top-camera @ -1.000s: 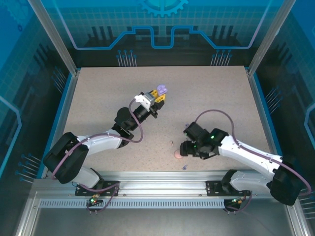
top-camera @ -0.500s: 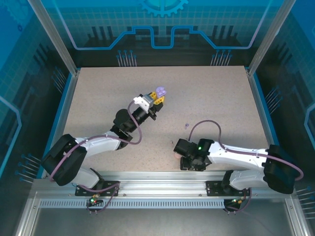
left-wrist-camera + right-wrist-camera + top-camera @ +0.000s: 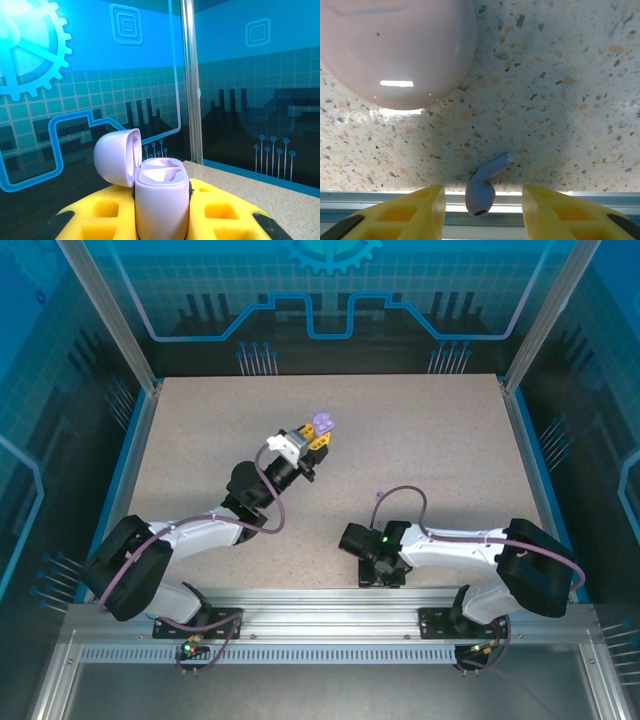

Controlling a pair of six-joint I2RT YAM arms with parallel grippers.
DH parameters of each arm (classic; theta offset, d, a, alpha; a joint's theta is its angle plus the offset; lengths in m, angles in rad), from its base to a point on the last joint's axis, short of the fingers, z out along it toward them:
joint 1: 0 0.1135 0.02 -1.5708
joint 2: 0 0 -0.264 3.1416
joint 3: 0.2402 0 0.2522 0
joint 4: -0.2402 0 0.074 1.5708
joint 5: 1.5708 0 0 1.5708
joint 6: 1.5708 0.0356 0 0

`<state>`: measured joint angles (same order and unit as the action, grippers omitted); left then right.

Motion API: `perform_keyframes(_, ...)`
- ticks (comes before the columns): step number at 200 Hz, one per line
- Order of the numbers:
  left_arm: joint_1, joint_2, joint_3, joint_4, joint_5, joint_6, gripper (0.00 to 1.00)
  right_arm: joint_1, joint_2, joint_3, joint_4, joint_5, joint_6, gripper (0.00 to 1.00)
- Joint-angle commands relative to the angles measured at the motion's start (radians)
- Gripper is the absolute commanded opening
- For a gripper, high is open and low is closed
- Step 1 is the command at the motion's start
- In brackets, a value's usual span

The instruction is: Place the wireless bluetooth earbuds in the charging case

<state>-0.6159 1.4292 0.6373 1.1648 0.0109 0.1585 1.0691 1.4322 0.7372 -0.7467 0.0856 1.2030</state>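
**Item: wireless earbud, pale purple**. One piece, lying on its side on the speckled counter.
- Location: just beside the pale pink rounded object, on that object's near side, against the metal rail at the counter's edge. The stem slants away from the rail.
- Handling (judged): very light, rigid, glossy shell, so likely slippery and apt to skid or flick out under an uneven pinch. The bulbous head is the surest hold. The stem is thin and would twist between flat pads.

**Item: charging case, pale purple**.
- Location: well apart from the pink object, farther in over the counter on the left arm's side, held up clear of the surface. The lid is hinged back and both sockets look empty.
- Handling (judged): smooth and rounded, rigid.

**Left gripper**: jaws clamped on the case body, mouth upward.

**Right gripper**: jaws partly open, low over the counter beside the pink object. The yellow pads straddle the earbud with a gap on each side, gripping nothing.
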Motion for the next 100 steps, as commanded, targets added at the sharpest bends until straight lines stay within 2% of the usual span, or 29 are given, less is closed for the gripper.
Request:
perform_keyframes(1, 0.01, -0.023, -0.011, 0.058, -0.015, 0.0, 0.0, 0.015, 0.019, 0.027, -0.006, -0.012, -0.002, 0.41)
perform_keyframes(66, 0.022, -0.015, -0.011, 0.068, -0.011, -0.009, 0.0, 0.013, 0.05, 0.028, -0.009, -0.013, -0.008, 0.36)
perform_keyframes(100, 0.022, -0.016, -0.01, 0.068, -0.006, -0.011, 0.0, 0.0, 0.045, 0.019, -0.012, -0.006, -0.011, 0.28)
